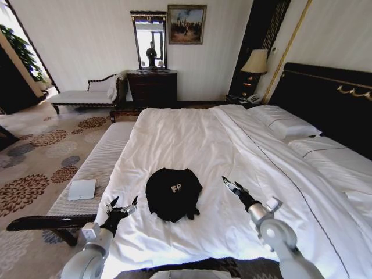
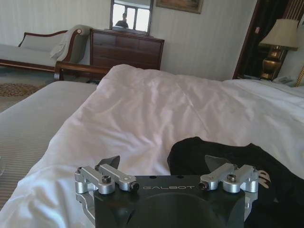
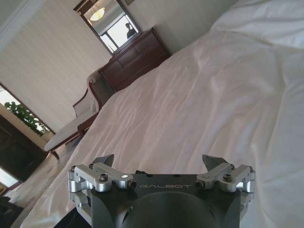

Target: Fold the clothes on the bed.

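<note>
On the left, the left gripper point(image 1: 122, 206) hangs just over the white bed point(image 1: 192, 133), near its edge, with its two fingers spread wide and nothing between them. Next comes the black T-shirt point(image 1: 172, 193). It lies fairly flat on the bed, between the two arms, with a bit of white print showing. On the right, the right gripper point(image 1: 231, 186) hovers beside the shirt, fingers spread apart too, holding nothing.

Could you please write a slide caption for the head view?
Black T-shirt lies fairly flat on the white bed, open left tool and open right tool flanking it.
</note>
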You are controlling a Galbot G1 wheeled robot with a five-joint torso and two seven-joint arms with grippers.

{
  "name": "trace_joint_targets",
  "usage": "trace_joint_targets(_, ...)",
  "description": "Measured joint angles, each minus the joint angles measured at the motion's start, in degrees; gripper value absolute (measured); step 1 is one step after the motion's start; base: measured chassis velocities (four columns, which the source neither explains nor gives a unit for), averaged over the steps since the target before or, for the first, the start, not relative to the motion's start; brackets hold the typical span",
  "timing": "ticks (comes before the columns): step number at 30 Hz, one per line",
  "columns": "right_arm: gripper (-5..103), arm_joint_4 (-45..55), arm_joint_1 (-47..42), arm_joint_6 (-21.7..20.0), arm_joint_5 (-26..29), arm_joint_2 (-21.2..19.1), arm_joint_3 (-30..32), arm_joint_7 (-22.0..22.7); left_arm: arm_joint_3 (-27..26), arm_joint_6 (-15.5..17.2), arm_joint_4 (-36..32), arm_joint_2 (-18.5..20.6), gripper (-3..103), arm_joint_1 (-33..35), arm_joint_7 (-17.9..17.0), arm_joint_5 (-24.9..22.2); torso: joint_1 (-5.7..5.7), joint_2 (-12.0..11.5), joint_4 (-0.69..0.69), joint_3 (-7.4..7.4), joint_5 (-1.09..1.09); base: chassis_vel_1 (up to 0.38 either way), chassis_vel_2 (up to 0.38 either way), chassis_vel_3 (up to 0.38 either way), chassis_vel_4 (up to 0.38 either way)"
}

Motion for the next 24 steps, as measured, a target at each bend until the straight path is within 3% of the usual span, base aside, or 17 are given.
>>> trace_joint_targets(4, 100, -5.4, 7.0, -2.3, 3.2, -2.4, -5.4, -0.3, -0.4, -0.5, -0.5, 0.5, 100, 1.1, 0.3, -0.1, 0.00, 0.0, -0.02, 0.00, 0.00, 0.000, 0.000, 0.000, 0.000)
trace_joint_targets(11, 100, -16.3, 18.8, -4.0, 5.6, -2.2, -13.8, -2.3, -0.4, -0.6, -1.0, -0.4, 100, 1.8, 0.2, -0.1, -0.02, 0.0, 0.01, -0.01, -0.04, 0.000, 0.000, 0.000, 0.000)
trace_joint_targets(16, 100, -28.3, 28.3, -4.6, 3.7, 1.5, -21.4, -5.4, -0.2, -0.6, -1.4, 0.9, 100, 3.0, 0.1, 0.0, -0.01, 0.0, -0.01, 0.00, -0.02, 0.000, 0.000, 0.000, 0.000)
trace_joint_targets(24, 96, -38.2, 33.1, -4.6, -2.0, 6.0, -23.1, -11.1, -1.5, -0.7, -2.9, 1.7, 100, 4.1, -0.5, -0.5, -0.02, 0.0, 0.01, -0.01, -0.03, 0.000, 0.000, 0.000, 0.000)
